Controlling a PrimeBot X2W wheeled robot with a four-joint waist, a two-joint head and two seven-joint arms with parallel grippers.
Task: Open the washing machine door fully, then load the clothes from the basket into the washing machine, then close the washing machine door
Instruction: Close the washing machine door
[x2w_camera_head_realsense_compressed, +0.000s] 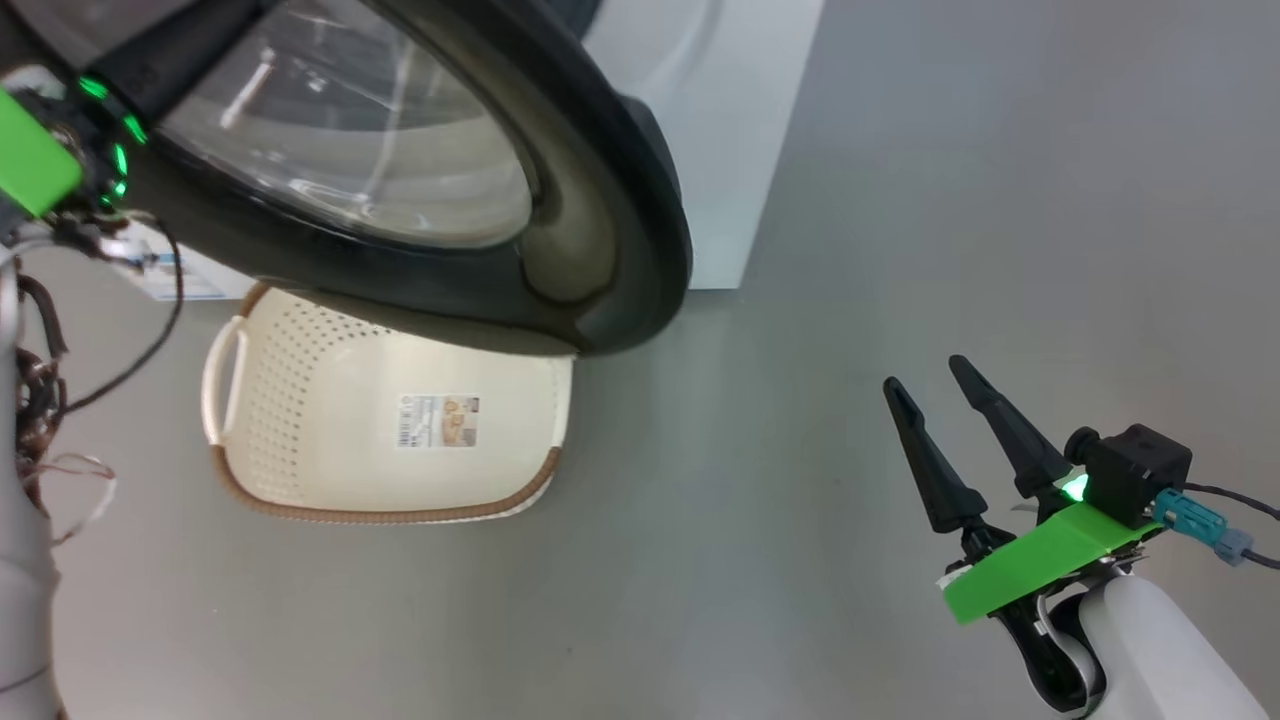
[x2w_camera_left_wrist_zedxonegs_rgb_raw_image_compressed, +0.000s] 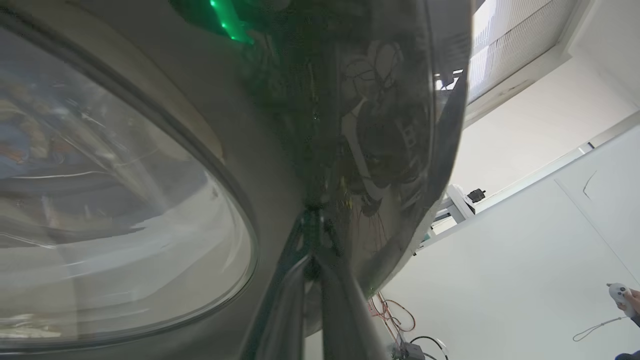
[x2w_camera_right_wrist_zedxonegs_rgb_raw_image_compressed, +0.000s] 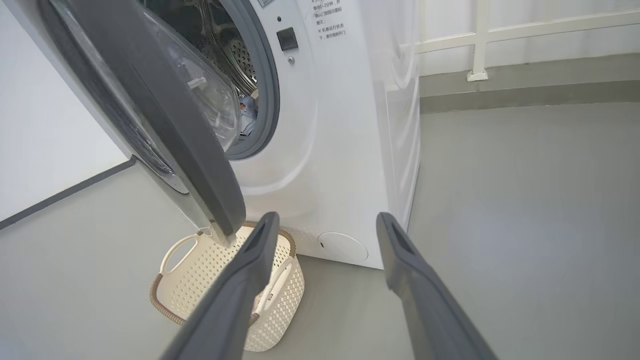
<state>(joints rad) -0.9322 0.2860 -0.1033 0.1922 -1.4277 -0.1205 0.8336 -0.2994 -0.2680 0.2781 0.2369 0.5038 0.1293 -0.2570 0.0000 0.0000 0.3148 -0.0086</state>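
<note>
washing machine door one; basket one; washing machine one

You find print in three places, and little of it reads clearly. On the white front of the washing machine, right of the drum opening, a few short lines of Chinese print stand in dark characters, too small for you to make out one by one. On the base of the basket sits a paper label with what looks like a barcode and tiny lines you cannot read. The blue-and-white sticker just beyond the basket's far rim is equally illegible.
</note>
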